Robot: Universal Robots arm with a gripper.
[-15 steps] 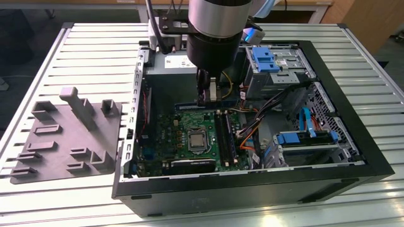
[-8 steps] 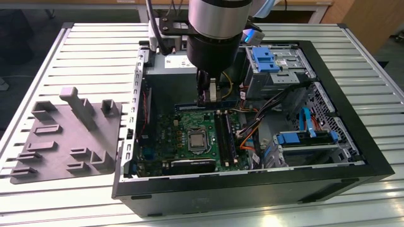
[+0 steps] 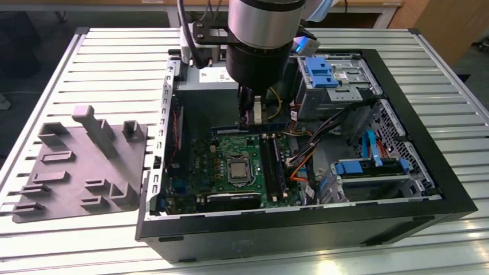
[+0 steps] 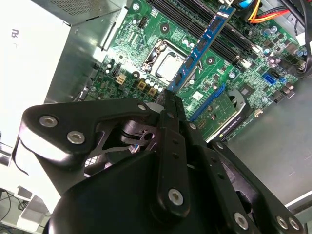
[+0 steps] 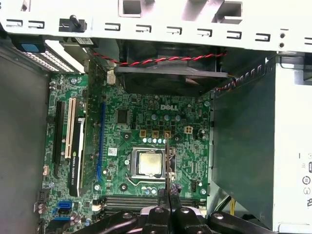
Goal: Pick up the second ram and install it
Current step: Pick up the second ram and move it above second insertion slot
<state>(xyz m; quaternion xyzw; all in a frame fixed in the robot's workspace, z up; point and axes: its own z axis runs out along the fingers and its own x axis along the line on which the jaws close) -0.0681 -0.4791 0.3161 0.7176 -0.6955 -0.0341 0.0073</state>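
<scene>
Pincer [image 4: 170, 96] clenched on the middle of the second ram [image 4: 200, 48], poised above the motherboard [image 4: 141, 48]: you should line the stick up with the black slots [image 3: 269, 166], at five o'clock of it in the exterior view, then press evenly.

Bright overhead light, some glare

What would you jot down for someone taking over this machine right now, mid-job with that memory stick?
End effector: shut on the second ram.
Where: the stick hangs in the air over the motherboard, inside the open computer case.
Done: the pick-up.
Left: the install. The stick is not seated in any of the memory slots.
</scene>
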